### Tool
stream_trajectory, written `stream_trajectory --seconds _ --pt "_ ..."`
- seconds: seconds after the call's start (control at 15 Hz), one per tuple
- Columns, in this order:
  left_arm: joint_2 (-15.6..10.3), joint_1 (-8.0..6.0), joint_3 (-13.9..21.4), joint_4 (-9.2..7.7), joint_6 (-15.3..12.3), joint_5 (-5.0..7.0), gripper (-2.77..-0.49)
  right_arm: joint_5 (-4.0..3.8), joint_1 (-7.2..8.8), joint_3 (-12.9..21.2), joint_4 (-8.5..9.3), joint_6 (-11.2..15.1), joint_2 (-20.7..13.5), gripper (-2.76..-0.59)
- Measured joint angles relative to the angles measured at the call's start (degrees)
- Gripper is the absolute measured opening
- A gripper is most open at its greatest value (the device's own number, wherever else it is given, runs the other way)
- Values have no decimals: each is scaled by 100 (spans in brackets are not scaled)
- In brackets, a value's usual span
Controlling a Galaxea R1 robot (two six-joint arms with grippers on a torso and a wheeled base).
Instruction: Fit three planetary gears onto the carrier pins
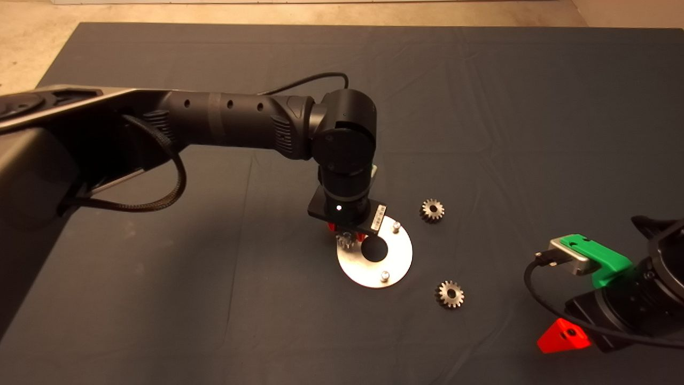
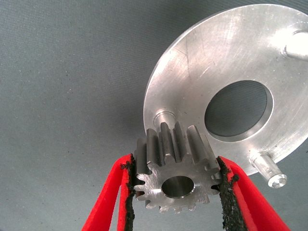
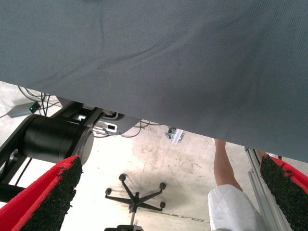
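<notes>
The round silver disc (image 1: pixel 398 264) lies mid-mat with two bare carrier pins (image 1: pixel 396 226) (image 1: pixel 384 276) showing in the head view. My left gripper (image 1: pixel 347 233) stands over the disc's left edge, shut on a planetary gear (image 2: pixel 175 173) that hangs right above the third pin (image 2: pixel 162 117); its bore shows no pin inside. The disc (image 2: pixel 192 77) and two more pins (image 2: pixel 269 172) (image 2: pixel 297 50) show in the left wrist view. Two loose gears (image 1: pixel 432 210) (image 1: pixel 450 294) lie on the mat right of the disc. My right gripper (image 1: pixel 566 334) waits open at the lower right.
The dark mat (image 1: pixel 534 133) reaches across the table. Past its edge, the right wrist view shows the floor, an office chair base (image 3: pixel 137 197), a black cylinder (image 3: pixel 53 139) and a person's leg (image 3: pixel 226 168).
</notes>
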Motion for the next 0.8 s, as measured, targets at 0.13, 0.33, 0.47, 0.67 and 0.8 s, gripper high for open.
stream_trajectory --seconds 0.13,0.33,0.47,0.67,0.8 --pt "-2 36 -33 2 7 -1 -233 0 1 0 0 0 0 -61" --pt "0 74 -46 5 27 4 -233 0 1 0 0 0 0 -61" --pt "0 74 -49 4 68 4 -233 0 -1 0 0 0 0 -61" --pt "15 74 -83 -2 104 10 -233 0 1 0 0 0 0 -61" --pt "28 74 -115 -20 126 15 -233 0 1 0 0 0 0 -61"
